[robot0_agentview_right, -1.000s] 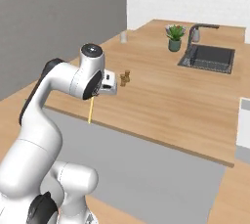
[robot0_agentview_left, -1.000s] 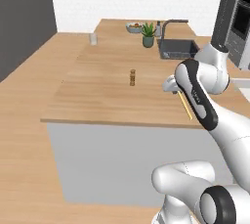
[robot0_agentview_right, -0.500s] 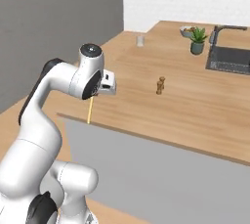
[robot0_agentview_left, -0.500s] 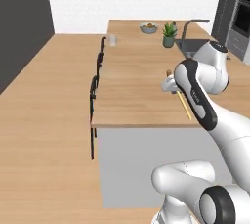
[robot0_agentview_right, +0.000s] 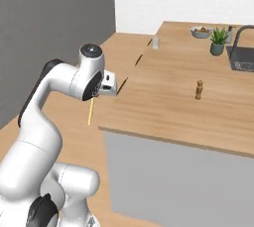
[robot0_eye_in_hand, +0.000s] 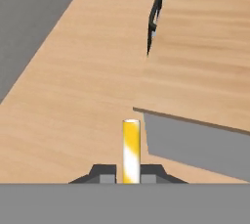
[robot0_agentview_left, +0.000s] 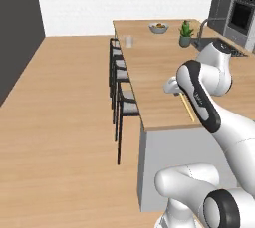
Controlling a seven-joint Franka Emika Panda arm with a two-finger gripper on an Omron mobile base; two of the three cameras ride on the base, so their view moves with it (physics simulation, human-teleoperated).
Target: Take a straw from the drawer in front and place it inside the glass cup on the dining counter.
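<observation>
Since the earlier frames the whole scene is shifted sideways in both base views: the camera is carried along with the base, and a row of dark stools [robot0_agentview_left: 119, 85] is now seen along the worktop's left edge, while the arm's pose is unchanged.

One hand [robot0_eye_in_hand: 130, 175] is seen at the bottom middle of the hand view, its two fingers pressed together on one straw [robot0_eye_in_hand: 131, 149], which stands up between them. In the left base view the straw [robot0_agentview_left: 187, 107] slants down at the right middle of the frame, over the near end of the worktop [robot0_agentview_left: 149, 72]. In the right base view the straw [robot0_agentview_right: 91, 111] hangs at the left middle, just off the worktop's near corner.

One glass cup [robot0_agentview_left: 128, 41] stands at the upper middle of the left base view, well apart from the hand. One bowl [robot0_agentview_left: 158, 27], one potted plant [robot0_agentview_left: 186, 33] and two pepper mills [robot0_agentview_right: 199, 90] are counted on the worktop.
</observation>
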